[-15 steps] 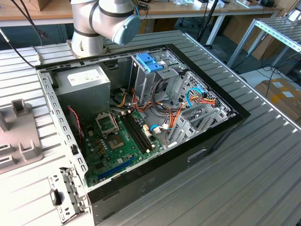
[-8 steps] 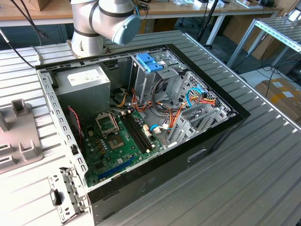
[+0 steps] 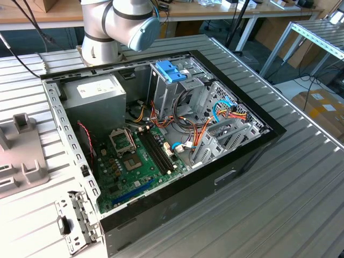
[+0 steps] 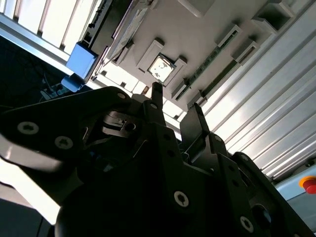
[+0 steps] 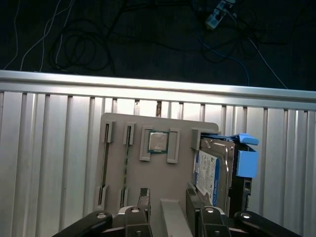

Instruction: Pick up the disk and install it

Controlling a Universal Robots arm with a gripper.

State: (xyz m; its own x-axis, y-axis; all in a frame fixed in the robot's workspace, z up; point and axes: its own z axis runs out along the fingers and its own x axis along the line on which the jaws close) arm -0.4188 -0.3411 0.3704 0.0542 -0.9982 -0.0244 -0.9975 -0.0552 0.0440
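The disk (image 5: 213, 168), a silver-grey drive with a white label and blue plastic tabs (image 5: 246, 159), stands on edge in a slot at one side of a grey fixture plate (image 5: 123, 173). In both wrist views my gripper (image 5: 168, 201) hovers above this plate, open, with nothing between its black fingers (image 5: 143, 197). The disk lies just beside the finger nearer to it, apart from it. In the second wrist view the gripper (image 4: 176, 109) points at the plate, and a blue tab (image 4: 81, 60) shows off to one side.
A processor chip (image 5: 158, 142) sits in a holder mid-plate. The ribbed metal table ends just past the plate, with dark floor and cables (image 5: 74, 44) beyond. An open computer case (image 3: 244, 153) holds a motherboard (image 3: 134, 161), power-supply box (image 3: 97, 94) and blue-handled drive cage (image 3: 171, 70).
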